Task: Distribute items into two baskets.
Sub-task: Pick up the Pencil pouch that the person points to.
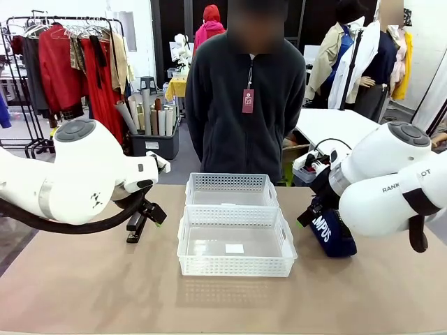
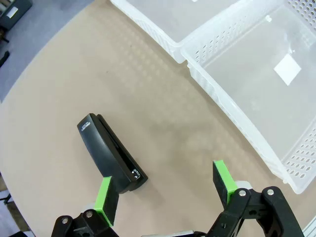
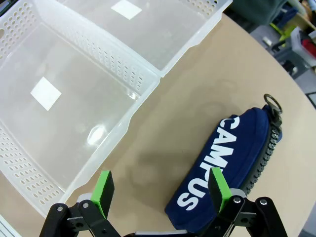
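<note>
Nothing distributed yet: both baskets point(image 1: 236, 267) empty. Stapler point(image 2: 107, 157) lies on the tabletop point(image 1: 105, 293) at their nine o'clock, pouch point(image 3: 232, 153) at three o'clock. Left gripper point(image 2: 164, 185) and right gripper point(image 3: 160, 188) hover fully open, holding nothing.

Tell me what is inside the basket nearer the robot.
Inside the near basket only a small white label lies on the bottom; no item is in it. Nothing there is covered: the whole floor shows through the open top.
</note>
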`<state>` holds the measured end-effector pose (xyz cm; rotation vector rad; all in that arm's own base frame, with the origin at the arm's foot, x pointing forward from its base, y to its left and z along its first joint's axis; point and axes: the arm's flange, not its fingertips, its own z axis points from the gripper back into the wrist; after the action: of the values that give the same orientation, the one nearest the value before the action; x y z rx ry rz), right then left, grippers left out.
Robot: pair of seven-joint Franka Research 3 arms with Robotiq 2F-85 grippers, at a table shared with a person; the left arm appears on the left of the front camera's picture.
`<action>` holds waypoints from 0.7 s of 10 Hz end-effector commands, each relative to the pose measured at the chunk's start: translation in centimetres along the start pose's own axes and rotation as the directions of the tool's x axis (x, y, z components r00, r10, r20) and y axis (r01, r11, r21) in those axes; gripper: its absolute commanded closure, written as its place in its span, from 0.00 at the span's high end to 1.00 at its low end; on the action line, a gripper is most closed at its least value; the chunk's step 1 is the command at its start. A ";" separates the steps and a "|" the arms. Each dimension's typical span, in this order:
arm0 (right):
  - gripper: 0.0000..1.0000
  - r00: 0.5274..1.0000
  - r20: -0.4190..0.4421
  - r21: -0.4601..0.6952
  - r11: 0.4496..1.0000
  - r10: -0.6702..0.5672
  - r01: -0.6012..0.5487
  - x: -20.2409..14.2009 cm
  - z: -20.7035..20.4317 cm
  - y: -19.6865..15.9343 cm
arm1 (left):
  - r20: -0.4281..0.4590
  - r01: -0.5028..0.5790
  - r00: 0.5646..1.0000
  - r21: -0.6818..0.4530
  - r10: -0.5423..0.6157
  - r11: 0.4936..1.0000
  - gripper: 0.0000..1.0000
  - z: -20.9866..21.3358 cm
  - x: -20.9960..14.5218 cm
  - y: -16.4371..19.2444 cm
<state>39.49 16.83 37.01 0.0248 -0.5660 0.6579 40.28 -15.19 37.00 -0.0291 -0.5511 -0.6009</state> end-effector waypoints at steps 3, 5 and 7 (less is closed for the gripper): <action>1.00 1.000 0.000 0.000 1.000 -0.001 0.001 0.0 0.0 0.0 | 0.000 0.000 1.000 0.000 0.000 1.000 1.00 0.0 0.0 0.0; 1.00 1.000 0.000 0.000 1.000 -0.001 0.001 0.0 0.0 0.0 | 0.000 0.000 1.000 0.000 0.000 1.000 1.00 0.0 0.0 0.0; 1.00 1.000 0.000 0.000 1.000 -0.001 0.001 0.0 0.0 0.0 | 0.000 0.000 1.000 0.000 0.000 1.000 1.00 0.0 0.0 0.0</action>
<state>39.49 16.83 37.01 0.0248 -0.5660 0.6579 40.28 -15.19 37.00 -0.0291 -0.5511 -0.6010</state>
